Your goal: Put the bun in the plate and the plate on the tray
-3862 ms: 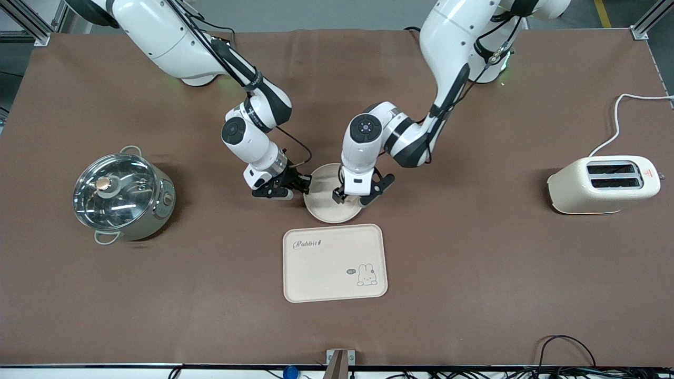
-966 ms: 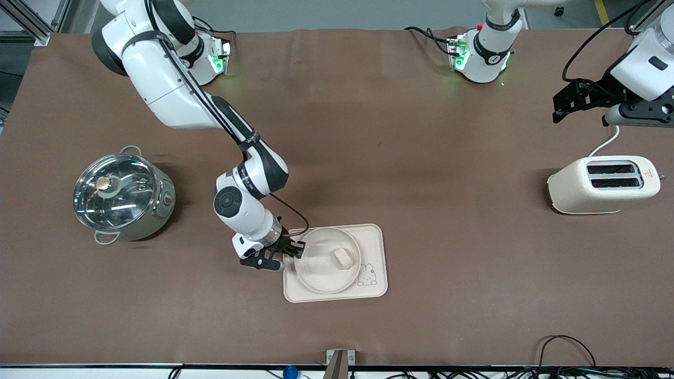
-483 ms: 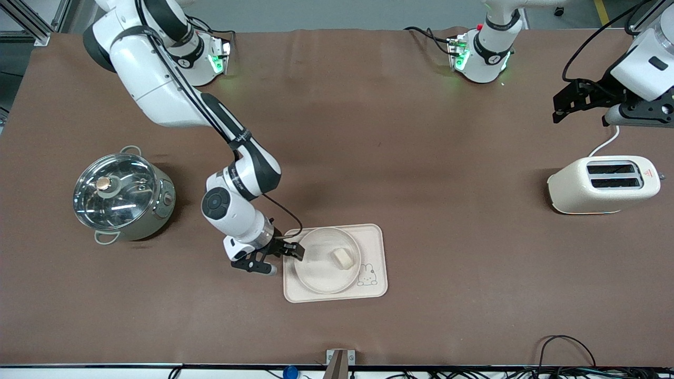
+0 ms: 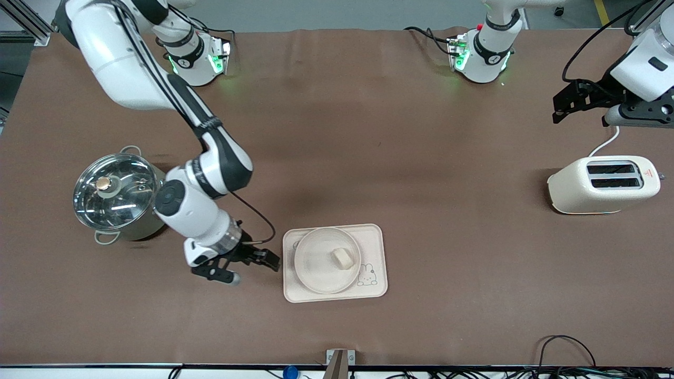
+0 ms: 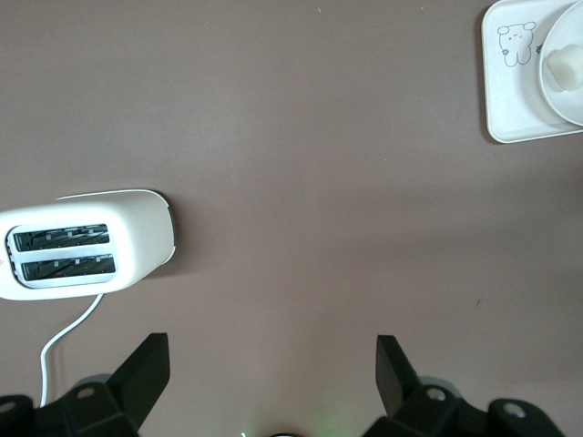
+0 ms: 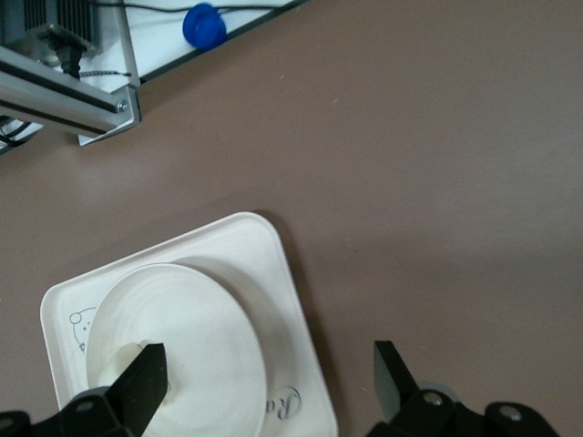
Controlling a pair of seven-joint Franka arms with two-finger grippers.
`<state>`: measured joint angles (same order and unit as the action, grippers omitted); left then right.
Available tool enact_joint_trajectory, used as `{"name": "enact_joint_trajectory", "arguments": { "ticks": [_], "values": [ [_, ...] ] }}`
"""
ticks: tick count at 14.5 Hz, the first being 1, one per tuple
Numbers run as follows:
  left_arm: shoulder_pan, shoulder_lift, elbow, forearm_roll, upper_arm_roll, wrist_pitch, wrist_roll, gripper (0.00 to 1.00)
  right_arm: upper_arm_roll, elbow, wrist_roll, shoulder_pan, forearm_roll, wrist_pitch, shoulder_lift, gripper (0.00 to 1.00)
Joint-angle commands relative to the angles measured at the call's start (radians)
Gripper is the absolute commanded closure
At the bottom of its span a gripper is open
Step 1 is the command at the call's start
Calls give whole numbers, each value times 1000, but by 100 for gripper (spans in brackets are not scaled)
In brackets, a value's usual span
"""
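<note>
Your right gripper point(image 4: 247, 267) has backed off the tray point(image 4: 379, 288), open, at its nine o'clock; left gripper point(image 4: 582, 108) waits open above brown table point(image 4: 421, 158).

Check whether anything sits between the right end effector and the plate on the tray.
Nothing visible does. The right end effector is open beside the tray, toward the right arm's end, with only bare table between it and the plate holding the bun. The left end effector waits above the toaster.

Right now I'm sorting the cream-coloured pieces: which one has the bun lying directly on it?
The round plate: the bun lies in it. The rectangular tray only carries the plate, and the toaster stands apart toward the left arm's end.
</note>
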<state>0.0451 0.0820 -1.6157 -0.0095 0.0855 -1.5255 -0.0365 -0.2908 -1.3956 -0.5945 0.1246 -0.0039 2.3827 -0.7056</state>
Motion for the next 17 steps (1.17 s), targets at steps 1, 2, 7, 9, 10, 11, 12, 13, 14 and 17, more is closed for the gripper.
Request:
{"name": "enact_joint_trajectory", "arguments": {
  "ticks": [1,2,7,9,10,11,12,13,14,17],
  "values": [
    [-8,10,-9,8,5,-8,20,0,-1,-51,73,-84,-18,-204,176,0],
    [-8,10,-7,6,5,-8,20,0,34,-52,125,-104,-18,-283,233,0],
    [-10,12,-3,9,0,-8,21,0,266,-56,378,-108,-18,-517,425,0],
    [-10,12,7,8,-1,-8,21,0,307,-56,400,-108,-18,-603,504,0],
    [-10,10,8,8,-1,-8,21,0,324,-57,400,-108,-18,-641,537,0],
    [-10,10,10,11,-3,-8,23,0,341,-56,400,-108,-18,-678,573,0],
    [-10,8,13,14,-3,-7,23,0,352,-56,395,-108,-18,-703,606,0],
    [-10,4,26,16,-3,-4,20,0,357,-53,397,-108,-18,-724,638,0],
    [-10,-2,37,17,-3,-5,18,0,358,-52,395,-108,-18,-752,667,0],
    [-10,-19,63,19,-4,5,17,0,358,-52,403,-108,-18,-798,712,0]
  ]
}}
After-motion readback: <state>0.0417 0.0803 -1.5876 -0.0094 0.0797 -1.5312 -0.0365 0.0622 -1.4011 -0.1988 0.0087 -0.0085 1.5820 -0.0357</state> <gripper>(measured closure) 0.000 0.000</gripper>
